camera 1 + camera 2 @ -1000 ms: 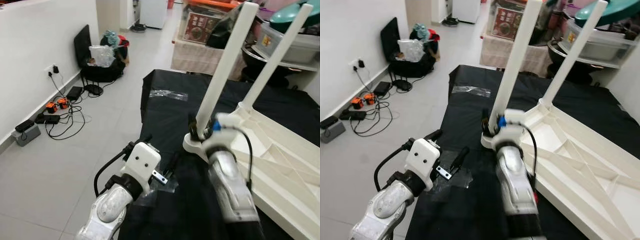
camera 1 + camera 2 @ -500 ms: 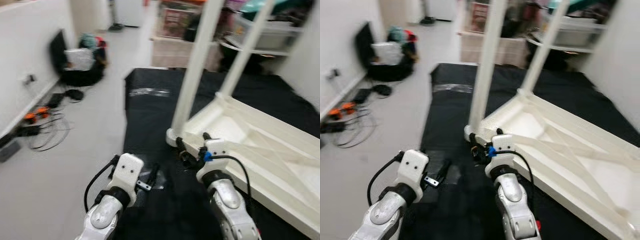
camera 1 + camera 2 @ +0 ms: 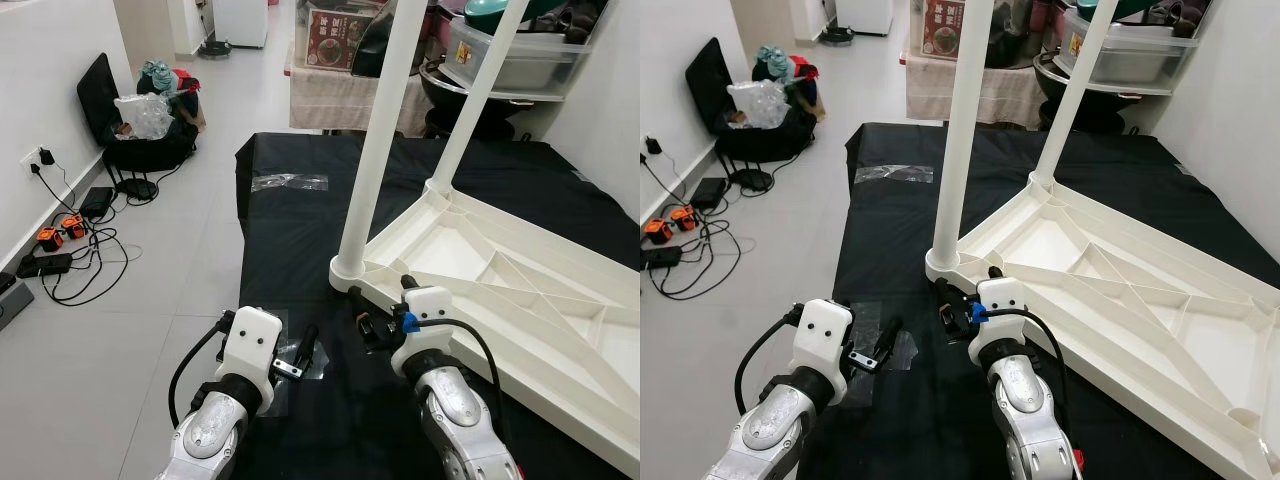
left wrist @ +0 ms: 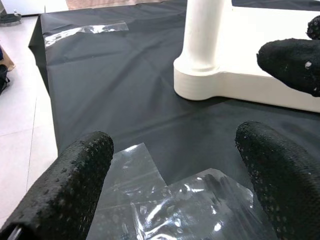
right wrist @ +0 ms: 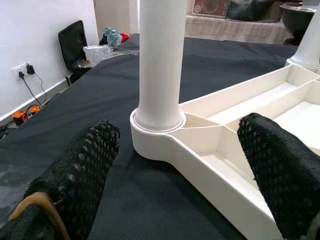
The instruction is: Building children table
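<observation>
Lower frame: left tool (image 3: 305, 345) open, empty, over strips of clear tape stuck on the black sheet. Right tool (image 3: 952, 312) open, empty, just short of the near corner. Centre-right: white plastic children's table top (image 3: 520, 300) lies upside down on black cloth sheet (image 3: 300, 230), so the white round legs (image 3: 385, 130) stand upward. Two legs fitted.

**White table on black, grey floor around**

The upturned table (image 3: 520, 290) and its legs (image 3: 385, 130) are cream-white. The sheet (image 3: 300, 230) beneath is plain black, with clear glossy plastic (image 4: 170, 210) lying on it. The floor (image 3: 150, 300) is pale grey tile. Each end effector has black, dotted fingers (image 4: 75, 185) on white housings and silver arms.
</observation>
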{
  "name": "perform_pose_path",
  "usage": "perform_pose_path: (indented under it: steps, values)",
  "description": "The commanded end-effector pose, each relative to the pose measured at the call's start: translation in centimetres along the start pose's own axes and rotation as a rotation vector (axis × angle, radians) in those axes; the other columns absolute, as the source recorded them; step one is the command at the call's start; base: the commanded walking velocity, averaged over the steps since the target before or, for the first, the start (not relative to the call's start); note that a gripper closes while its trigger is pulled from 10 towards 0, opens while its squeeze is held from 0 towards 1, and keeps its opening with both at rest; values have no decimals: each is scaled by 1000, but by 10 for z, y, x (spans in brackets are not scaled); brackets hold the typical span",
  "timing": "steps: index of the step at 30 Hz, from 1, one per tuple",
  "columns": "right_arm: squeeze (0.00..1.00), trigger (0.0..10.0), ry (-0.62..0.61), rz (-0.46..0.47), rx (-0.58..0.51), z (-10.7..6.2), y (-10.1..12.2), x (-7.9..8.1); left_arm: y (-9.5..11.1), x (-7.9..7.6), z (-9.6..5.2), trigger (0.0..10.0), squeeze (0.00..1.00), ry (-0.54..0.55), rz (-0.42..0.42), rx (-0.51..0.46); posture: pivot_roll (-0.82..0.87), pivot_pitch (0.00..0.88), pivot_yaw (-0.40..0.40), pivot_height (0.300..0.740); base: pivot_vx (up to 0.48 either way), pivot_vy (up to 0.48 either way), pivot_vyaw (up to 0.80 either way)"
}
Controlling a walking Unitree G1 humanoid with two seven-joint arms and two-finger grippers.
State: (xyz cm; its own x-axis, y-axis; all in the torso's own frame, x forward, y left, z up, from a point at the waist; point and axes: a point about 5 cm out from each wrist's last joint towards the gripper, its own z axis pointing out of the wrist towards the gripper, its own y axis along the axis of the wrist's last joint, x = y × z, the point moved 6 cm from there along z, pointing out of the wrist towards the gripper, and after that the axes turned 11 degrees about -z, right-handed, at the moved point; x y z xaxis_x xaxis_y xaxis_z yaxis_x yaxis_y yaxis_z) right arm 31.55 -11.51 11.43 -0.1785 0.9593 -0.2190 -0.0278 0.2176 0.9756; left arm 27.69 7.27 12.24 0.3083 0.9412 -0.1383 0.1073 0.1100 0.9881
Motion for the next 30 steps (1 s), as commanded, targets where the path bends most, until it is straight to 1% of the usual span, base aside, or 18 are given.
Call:
perform_pose_path:
  steps: [1,8,30]
  values:
    - [0,10000,-19,4,14,-1,-2,-4,-1,-2,-1,10000,0,4,-13,-2,30,0,-82,740,0,0,0]
    - [0,10000,-26,12,7,-2,0,-5,-3,-2,-1,10000,0,8,-6,3,30,0,-80,740,0,0,0]
    - [0,10000,-23,7,8,-3,-1,-4,-5,-2,-3,10000,0,14,-5,7,30,0,-79,740,-274,0,0]
